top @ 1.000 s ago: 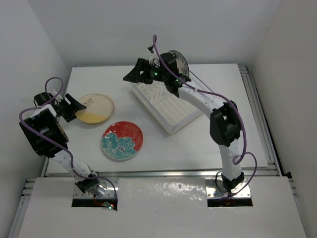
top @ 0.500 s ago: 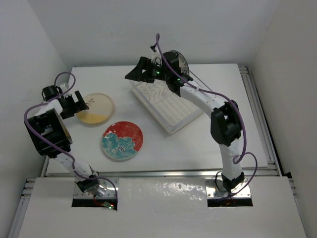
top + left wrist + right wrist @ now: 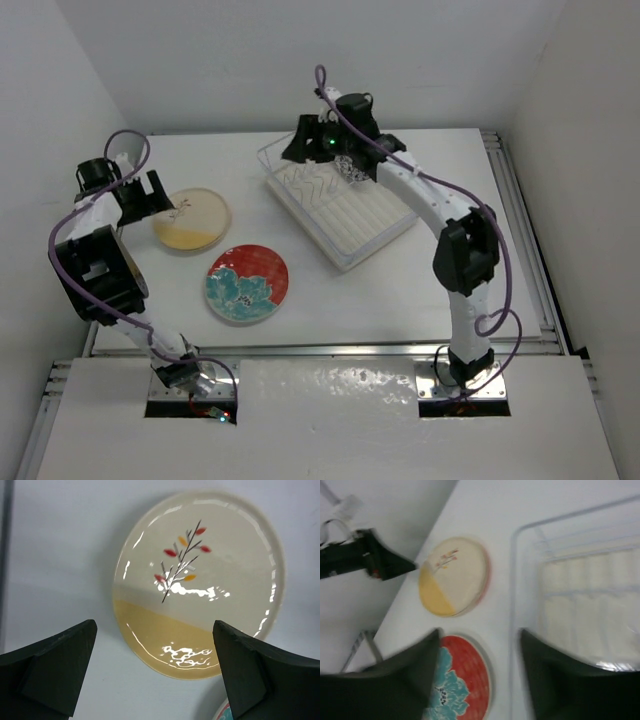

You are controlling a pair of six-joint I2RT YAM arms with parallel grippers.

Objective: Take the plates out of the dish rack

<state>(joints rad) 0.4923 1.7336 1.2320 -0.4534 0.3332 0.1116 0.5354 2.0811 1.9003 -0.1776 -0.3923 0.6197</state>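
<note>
A cream and yellow plate [image 3: 192, 218] [image 3: 200, 580] with a twig motif lies flat on the white table at the left. My left gripper [image 3: 152, 195] [image 3: 154, 625] hangs open just above its left edge and holds nothing. Nearer me lies a red-and-teal floral plate [image 3: 247, 284] [image 3: 462, 680]. The white dish rack [image 3: 345, 215] [image 3: 580, 605] stands at centre right. At its far end a blue-and-white patterned plate [image 3: 349, 170] shows mostly hidden under my right arm. My right gripper [image 3: 298, 143] [image 3: 479, 632] hovers over the rack's far left corner, jaws apart, nothing between them.
White walls close in the table on the left, back and right. Metal rails [image 3: 515, 220] run along the right and near edges. Purple cables [image 3: 440, 190] loop off both arms. The right wrist view is blurred.
The left gripper has opened wide and drawn back from the cream plate toward the far left. The right gripper has swung right over the rack's far end, and its jaws have narrowed.
</note>
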